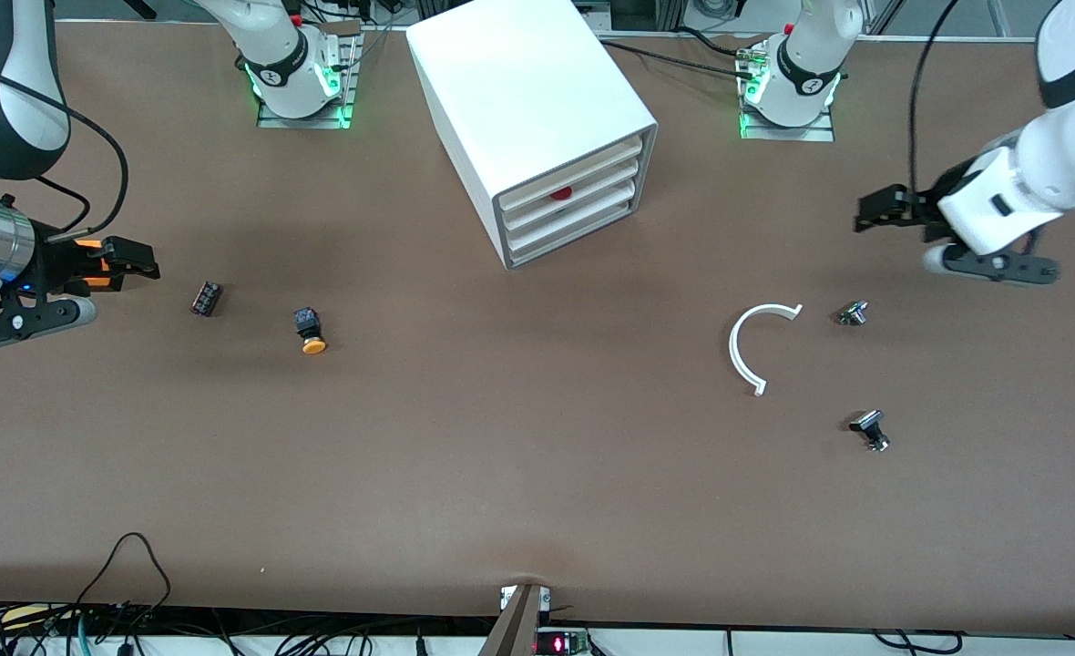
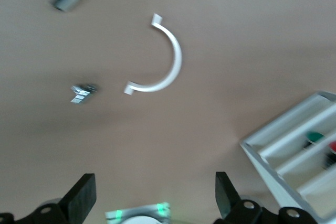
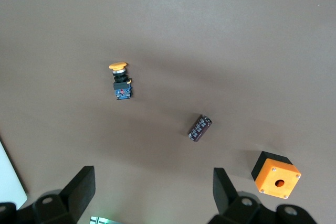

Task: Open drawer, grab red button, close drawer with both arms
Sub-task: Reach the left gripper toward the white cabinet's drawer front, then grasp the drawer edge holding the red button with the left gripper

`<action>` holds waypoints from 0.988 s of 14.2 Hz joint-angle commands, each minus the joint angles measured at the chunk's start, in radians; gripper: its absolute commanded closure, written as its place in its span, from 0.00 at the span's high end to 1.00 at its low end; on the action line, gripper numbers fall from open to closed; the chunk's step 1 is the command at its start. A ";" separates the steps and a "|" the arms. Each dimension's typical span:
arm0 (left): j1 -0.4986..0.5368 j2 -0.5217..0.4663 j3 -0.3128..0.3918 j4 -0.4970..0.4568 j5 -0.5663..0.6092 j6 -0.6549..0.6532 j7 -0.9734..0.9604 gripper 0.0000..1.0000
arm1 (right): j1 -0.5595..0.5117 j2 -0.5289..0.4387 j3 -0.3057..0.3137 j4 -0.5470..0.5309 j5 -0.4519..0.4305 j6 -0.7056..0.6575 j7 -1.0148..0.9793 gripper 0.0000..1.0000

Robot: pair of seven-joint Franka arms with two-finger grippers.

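Observation:
The white cabinet stands at the back middle of the table, its three drawers pushed in. The red cap of the button shows over the front of the middle drawer. In the left wrist view the button appears inside the cabinet. My left gripper hangs open and empty over the table at the left arm's end, well apart from the cabinet; its own view shows nothing in the left gripper. My right gripper hangs open and empty at the right arm's end, as the right gripper also shows.
An orange-yellow-capped button and a dark cylinder lie near the right gripper, with an orange box beneath it. A white curved piece and two small metal parts lie toward the left arm's end.

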 commanded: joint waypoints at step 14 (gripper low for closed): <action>-0.006 0.227 -0.243 -0.321 -0.542 0.286 0.405 1.00 | 0.017 0.016 0.004 0.007 0.005 0.026 0.002 0.99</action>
